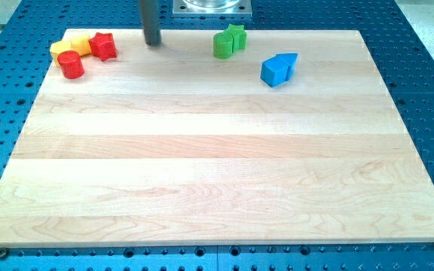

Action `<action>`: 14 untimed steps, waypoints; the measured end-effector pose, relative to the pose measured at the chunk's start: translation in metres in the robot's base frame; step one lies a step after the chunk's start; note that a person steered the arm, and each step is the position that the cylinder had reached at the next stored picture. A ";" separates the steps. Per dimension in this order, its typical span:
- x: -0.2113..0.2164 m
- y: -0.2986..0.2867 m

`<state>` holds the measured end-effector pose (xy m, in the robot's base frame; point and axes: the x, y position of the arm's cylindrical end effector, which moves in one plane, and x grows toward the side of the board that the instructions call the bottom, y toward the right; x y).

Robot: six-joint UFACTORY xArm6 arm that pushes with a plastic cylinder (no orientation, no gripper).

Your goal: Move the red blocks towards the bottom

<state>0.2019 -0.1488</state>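
A red star block lies near the board's top left corner. A red cylinder block sits just below and to the left of it. Two yellow blocks lie between and above them, touching the red ones. My tip rests on the board at the view's top, a short way to the right of the red star and apart from it.
Two green blocks sit together at the top middle. Two blue blocks sit together to their lower right. The wooden board lies on a blue perforated table.
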 end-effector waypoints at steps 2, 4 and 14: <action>0.031 -0.053; 0.073 -0.075; 0.135 -0.050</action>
<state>0.3366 -0.1985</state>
